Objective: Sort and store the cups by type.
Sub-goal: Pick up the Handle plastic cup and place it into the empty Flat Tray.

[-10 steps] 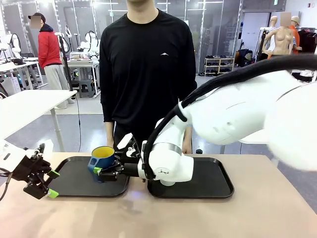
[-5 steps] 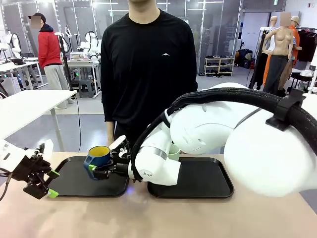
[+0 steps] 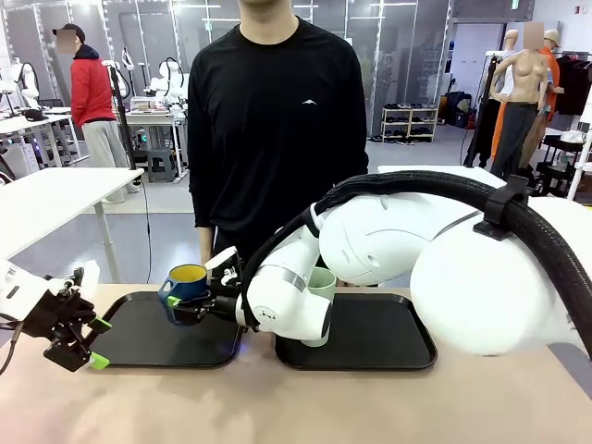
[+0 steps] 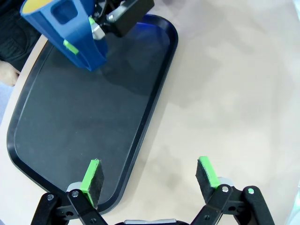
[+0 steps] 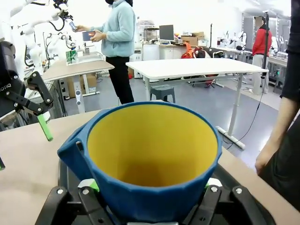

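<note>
The dark blue mug (image 3: 188,283) with its yellow inside hangs over the far part of the left black tray (image 3: 139,347), and my right gripper (image 3: 192,302) is shut on its body. The right wrist view looks straight into the mug (image 5: 150,154) held between that gripper's (image 5: 152,190) fingers. In the left wrist view the mug (image 4: 65,35) sits tilted above the tray (image 4: 70,131). The pale mint-green tumbler (image 3: 321,285) stands upright on the right tray (image 3: 388,342), partly hidden behind my right arm. My left gripper (image 3: 79,344) (image 4: 149,172) is open at the tray's left end, holding nothing.
A person in a black top stands at the far side of the table, with a hand (image 3: 205,259) hanging just behind the left tray. The two trays lie side by side. Bare tabletop (image 3: 277,407) stretches along the near edge.
My right arm has carried the mug slightly down and farther over the left tray. The tumbler now shows behind the arm. The left gripper has not moved.
</note>
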### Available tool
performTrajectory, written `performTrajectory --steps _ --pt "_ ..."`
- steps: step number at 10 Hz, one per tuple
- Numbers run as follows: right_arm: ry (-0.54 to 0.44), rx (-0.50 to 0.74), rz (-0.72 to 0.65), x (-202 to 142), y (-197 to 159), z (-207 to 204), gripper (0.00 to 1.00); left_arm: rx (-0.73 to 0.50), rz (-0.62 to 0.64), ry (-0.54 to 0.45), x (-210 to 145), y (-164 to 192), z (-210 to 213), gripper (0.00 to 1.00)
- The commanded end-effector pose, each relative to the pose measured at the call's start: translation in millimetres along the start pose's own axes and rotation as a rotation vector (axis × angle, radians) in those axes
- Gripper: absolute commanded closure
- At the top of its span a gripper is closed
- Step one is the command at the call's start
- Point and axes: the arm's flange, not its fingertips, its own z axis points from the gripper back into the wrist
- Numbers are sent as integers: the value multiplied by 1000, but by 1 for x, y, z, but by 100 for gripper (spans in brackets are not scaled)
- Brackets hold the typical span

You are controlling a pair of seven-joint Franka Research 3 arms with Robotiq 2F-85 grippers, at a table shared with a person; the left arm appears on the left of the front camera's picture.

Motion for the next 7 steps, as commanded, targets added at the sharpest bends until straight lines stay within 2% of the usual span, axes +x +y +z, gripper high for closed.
performTrajectory --steps 1,2,5,6,7 --pt "-7 -38 47 -48 84 5 48 11 0 1 -1 0 -2 0" --pt "0 0 0 0 0 0 48 11 0 1 -1 0 -2 0" --pt "0 0 0 0 0 0 48 11 0 1 -1 0 -2 0" --pt "3 5 -6 -6 1 -4 26 11 0 1 -1 0 -2 0" --pt "13 12 -23 -7 3 -1 26 11 0 1 -1 0 -2 0"
